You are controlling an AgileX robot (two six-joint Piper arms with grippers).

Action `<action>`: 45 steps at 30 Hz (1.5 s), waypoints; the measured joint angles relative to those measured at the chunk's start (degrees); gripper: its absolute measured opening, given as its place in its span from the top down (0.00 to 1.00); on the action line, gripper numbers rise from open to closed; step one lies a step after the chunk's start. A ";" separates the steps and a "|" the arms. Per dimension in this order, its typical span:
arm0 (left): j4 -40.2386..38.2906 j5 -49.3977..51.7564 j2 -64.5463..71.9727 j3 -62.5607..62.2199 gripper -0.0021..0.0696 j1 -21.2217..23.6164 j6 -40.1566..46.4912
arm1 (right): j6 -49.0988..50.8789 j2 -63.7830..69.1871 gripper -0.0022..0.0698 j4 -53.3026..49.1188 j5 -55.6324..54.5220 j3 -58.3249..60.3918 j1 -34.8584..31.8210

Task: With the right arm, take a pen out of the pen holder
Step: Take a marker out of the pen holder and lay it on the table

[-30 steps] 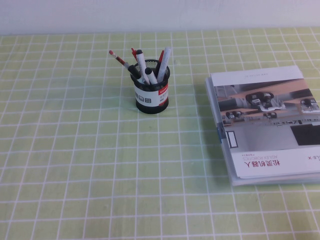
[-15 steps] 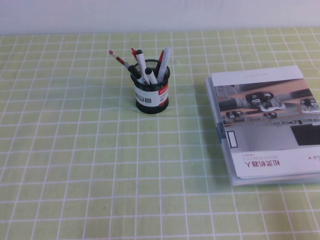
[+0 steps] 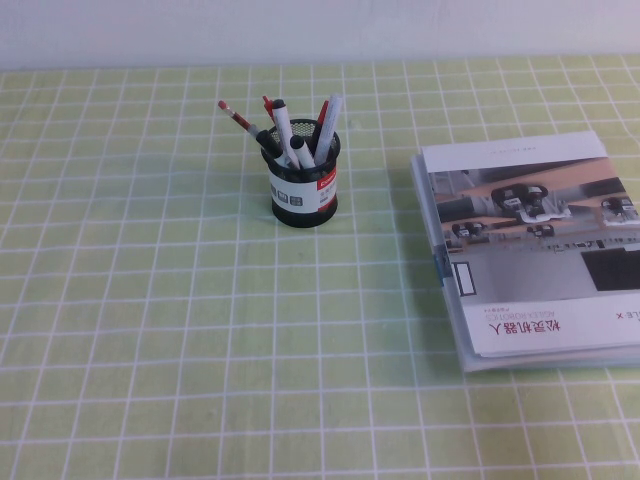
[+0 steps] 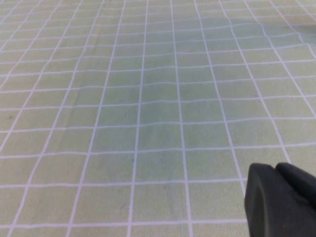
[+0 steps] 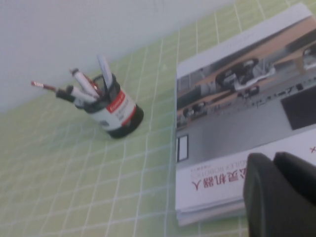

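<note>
Pen holder (image 3: 305,195) hides its pens' (image 3: 284,126) lower halves; right hand (image 5: 275,164) above booklets (image 3: 530,260), left hand (image 4: 276,171) above cloth (image 4: 148,98), both pressed together, cropped.

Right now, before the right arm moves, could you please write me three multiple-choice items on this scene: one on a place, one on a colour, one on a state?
1. Where does the pen holder stand relative to the booklet stack?
A. on the robot's left of it, apart
B. on top of it
C. on the robot's right of it

2. What colour is the tablecloth?
A. blue
B. green with white lines
C. plain red

3. How is the right gripper, which is outside the high view and faces the stack and the holder?
A. shut, holding nothing
B. shut on a pen
C. wide open

Answers:
1 A: bare cloth lies between them.
2 B: the grid shows in every view.
3 A: its fingers meet, and the pens stand in the holder.

The left gripper hangs over bare cloth, also shut.
</note>
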 joint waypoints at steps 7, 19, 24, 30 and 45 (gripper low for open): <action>0.00 0.00 0.00 0.00 0.98 0.00 0.00 | -13.95 20.08 0.99 2.76 4.28 -10.10 0.00; 0.00 0.00 0.00 0.00 0.98 0.00 0.00 | -15.77 40.12 0.99 -3.73 -14.23 -18.96 21.18; 0.00 0.00 0.00 0.00 0.98 0.00 0.00 | -7.71 49.75 0.98 -13.49 -28.62 -22.19 34.04; 0.00 0.00 0.00 0.00 0.98 0.00 0.00 | -3.36 60.11 0.83 -25.74 -46.78 -22.68 40.74; 0.00 0.00 0.00 0.00 0.98 0.00 0.00 | 5.24 80.80 0.48 -40.28 -71.32 -30.76 41.19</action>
